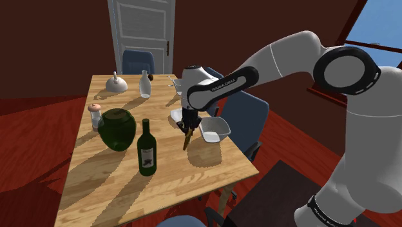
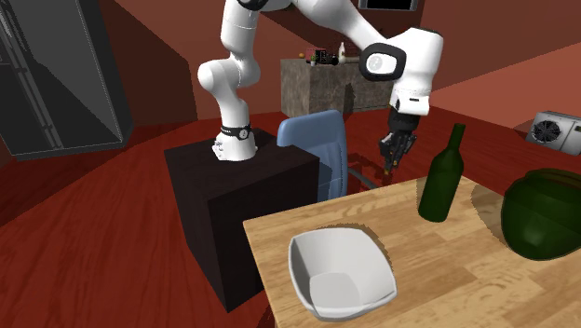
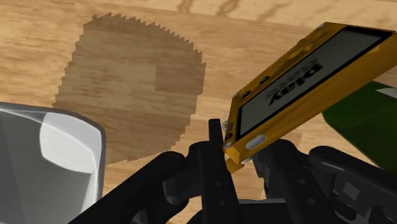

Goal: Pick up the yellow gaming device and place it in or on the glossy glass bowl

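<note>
My gripper [image 1: 188, 121] is shut on the yellow gaming device [image 1: 187, 139], which hangs from the fingers above the wooden table [image 1: 116, 187]. In the wrist view the device [image 3: 305, 83] shows its dark screen and yellow casing, clasped at one corner by the gripper [image 3: 245, 156]. The bowl [image 1: 224, 129] is drawn glossy white with squarish sides. It rests on the table just to the shoulder view's right of the gripper. From the second exterior view the bowl [image 2: 298, 272] is close to the camera, and the gripper [image 2: 390, 157] with the device is farther back. The bowl's rim [image 3: 63, 143] lies beside the fingers.
A dark green round vase [image 1: 117, 129] and a green wine bottle [image 1: 147, 149] stand to the shoulder view's left of the gripper. A clear bottle [image 1: 145, 84], a shaker [image 1: 95, 116] and a small white dish [image 1: 175, 115] sit farther back. Blue chairs [image 2: 317, 149] stand at the table's edges.
</note>
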Available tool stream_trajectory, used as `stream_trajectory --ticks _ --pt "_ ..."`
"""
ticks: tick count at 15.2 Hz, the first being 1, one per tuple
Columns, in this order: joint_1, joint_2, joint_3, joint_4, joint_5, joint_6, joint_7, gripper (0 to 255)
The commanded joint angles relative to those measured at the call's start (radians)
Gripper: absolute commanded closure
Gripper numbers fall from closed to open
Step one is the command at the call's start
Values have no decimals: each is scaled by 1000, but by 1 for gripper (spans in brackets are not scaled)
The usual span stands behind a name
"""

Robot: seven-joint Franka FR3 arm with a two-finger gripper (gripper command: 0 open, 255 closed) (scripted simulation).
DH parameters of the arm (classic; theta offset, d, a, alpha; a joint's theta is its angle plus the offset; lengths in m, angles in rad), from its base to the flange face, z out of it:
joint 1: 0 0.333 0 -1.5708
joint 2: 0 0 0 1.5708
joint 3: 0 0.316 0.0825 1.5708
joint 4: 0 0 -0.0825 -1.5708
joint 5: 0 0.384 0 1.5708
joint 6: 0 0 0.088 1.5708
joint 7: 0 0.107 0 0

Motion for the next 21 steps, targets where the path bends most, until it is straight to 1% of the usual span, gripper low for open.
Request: stream_trajectory --ticks 1,6,11,16,21 --pt "0 -7 1 8 2 -15 -2 255" --pt "-77 -3 -27 21 11 -19 -110 255" --pt "-150 21 -56 65 19 -33 -217 255" --pt "-222 65 -81 140 28 -60 -321 255" --pt "-292 130 -104 251 37 -101 -420 255"
